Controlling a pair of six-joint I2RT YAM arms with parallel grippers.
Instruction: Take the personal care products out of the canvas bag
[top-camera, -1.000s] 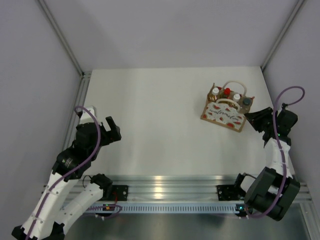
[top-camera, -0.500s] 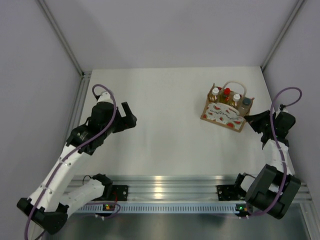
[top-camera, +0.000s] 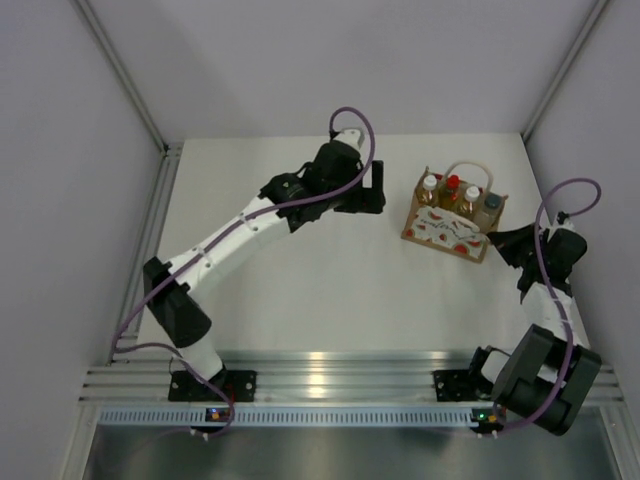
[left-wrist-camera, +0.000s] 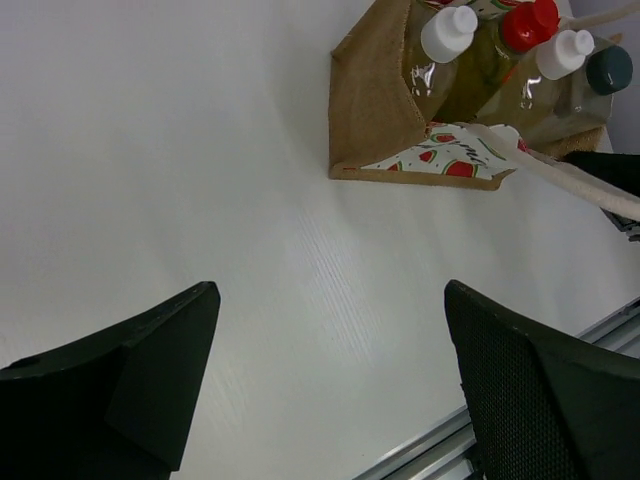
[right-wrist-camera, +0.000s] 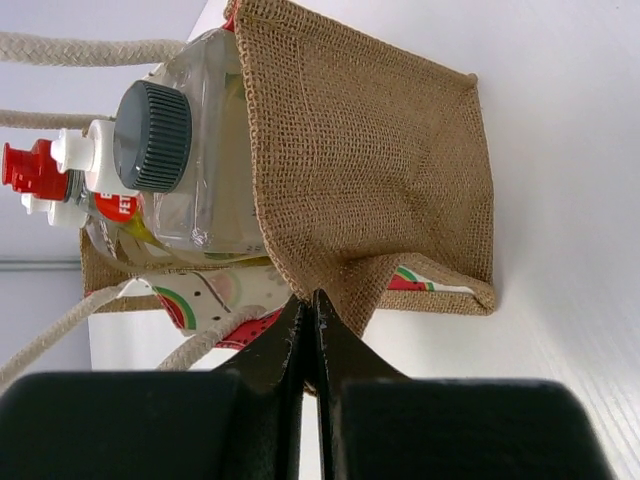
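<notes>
The canvas bag (top-camera: 447, 230) stands near the far right corner of the table (top-camera: 330, 290) with 4 bottles upright inside. The white-capped amber bottle (left-wrist-camera: 448, 35) is at its left end, followed by the red-capped yellow bottle (left-wrist-camera: 528, 25), the second amber bottle (left-wrist-camera: 563, 55) and the grey-capped clear bottle (right-wrist-camera: 155, 135). The right gripper (right-wrist-camera: 308, 305) appears clenched on a fold of the bag's side wall, anchoring it. The left gripper (left-wrist-camera: 330, 300) is released, with its jaws wide, and hangs near the bag's left end. It should probably come in from above, straddle the nearest amber bottle just under the cap, avoid the rope handles (top-camera: 468, 170), and lift straight up while the right keeps the bag pinned.
</notes>
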